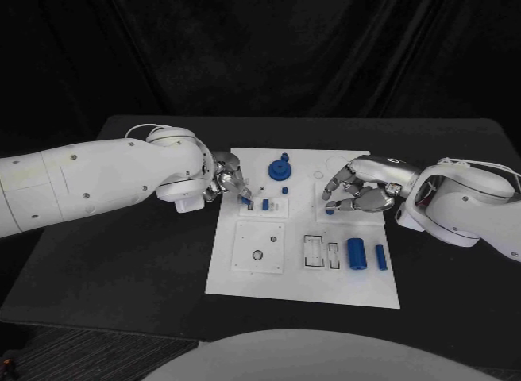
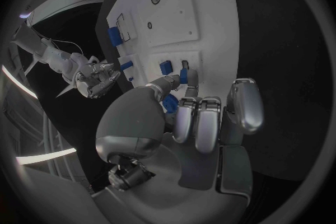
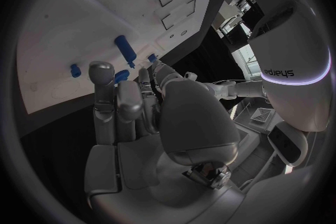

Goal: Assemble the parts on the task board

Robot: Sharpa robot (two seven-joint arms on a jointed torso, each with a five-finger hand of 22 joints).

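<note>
The white task board lies in the middle of the black table. My left hand reaches over the board's upper left and pinches a small blue peg between thumb and a finger, right at a slot. A second blue part stands in the slot beside it. My right hand hovers over the board's upper right with its fingers curled down, and a small blue part sits on the board below its fingertips. A blue gear stands at the board's far edge.
A thick blue cylinder and a slimmer one lie at the board's right, beside two rectangular slots. A square plate with a round hole sits at the lower left. Bare black table surrounds the board.
</note>
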